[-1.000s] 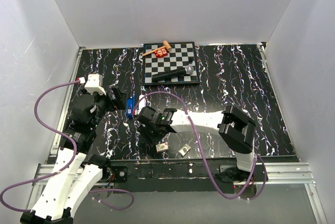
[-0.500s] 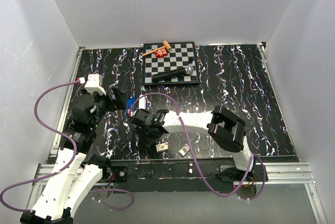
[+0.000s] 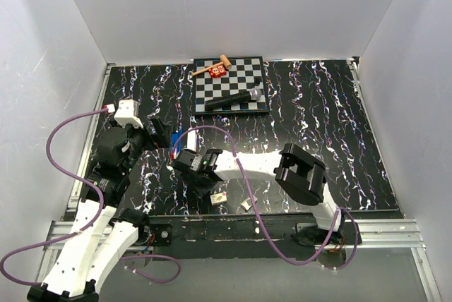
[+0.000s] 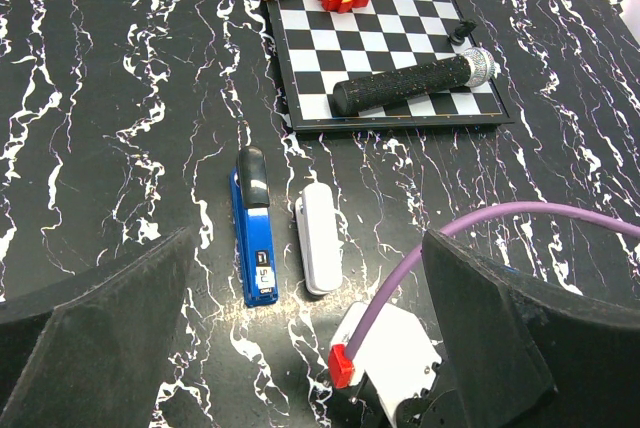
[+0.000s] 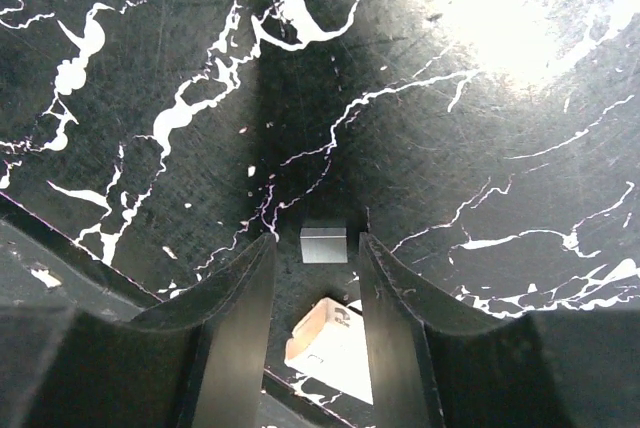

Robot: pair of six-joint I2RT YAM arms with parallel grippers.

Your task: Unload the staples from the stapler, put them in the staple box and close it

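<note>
the right gripper (image 5: 315, 244) points down at the glossy black, white-veined table (image 5: 500, 148), its dark curved jaws parted and straddling a small square silver block (image 5: 323, 245) without pinching it. the left gripper (image 4: 308, 248) gapes wide above the bright-blue, black-tipped stapler (image 4: 255, 238), lying flat just beside a slim rounded white bar (image 4: 320, 238), short of the chessboard (image 4: 390, 43) edge.

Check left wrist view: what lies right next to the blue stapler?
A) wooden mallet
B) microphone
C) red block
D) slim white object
D: the slim white object lies alongside the stapler, parallel to it with a narrow gap between them, while the microphone rests farther off on the checkerboard.
</note>
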